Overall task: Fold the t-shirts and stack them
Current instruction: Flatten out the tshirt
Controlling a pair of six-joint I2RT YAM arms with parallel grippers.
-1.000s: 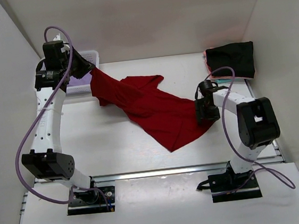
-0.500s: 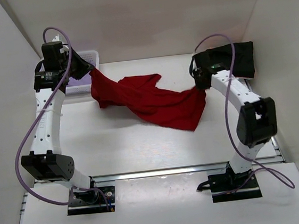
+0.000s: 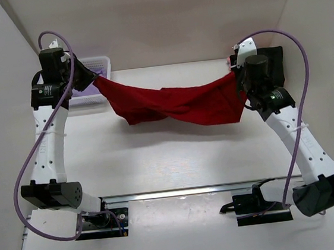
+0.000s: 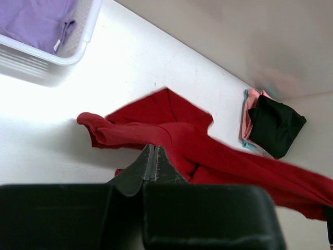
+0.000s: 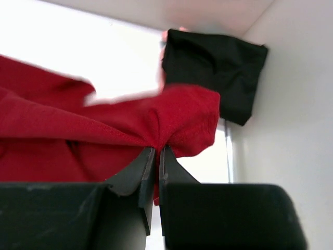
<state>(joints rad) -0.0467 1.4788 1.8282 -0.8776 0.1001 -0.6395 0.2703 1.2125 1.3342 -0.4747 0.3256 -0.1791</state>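
A deep red t-shirt (image 3: 176, 103) hangs stretched in the air between my two grippers, sagging in the middle above the table. My left gripper (image 3: 95, 80) is shut on its left end beside the basket; in the left wrist view the jaws (image 4: 153, 149) meet at the red cloth (image 4: 182, 138). My right gripper (image 3: 240, 80) is shut on the right end, and the red cloth (image 5: 104, 125) bunches between its fingers (image 5: 157, 150). A folded black t-shirt (image 3: 265, 67) lies at the far right corner. A lavender t-shirt (image 4: 36, 21) lies in the basket.
The white lattice basket (image 3: 102, 65) stands at the far left against the back wall. Pink cloth (image 4: 252, 101) and a teal edge (image 4: 245, 142) peek out under the black t-shirt (image 4: 276, 125). White walls close in the back and both sides.
My right gripper shut on the red t-shirt's lower edge and carried it up and back to the right. The shirt went from hanging by its left end from my left gripper, with the rest on the table, to hanging taut between both grippers.
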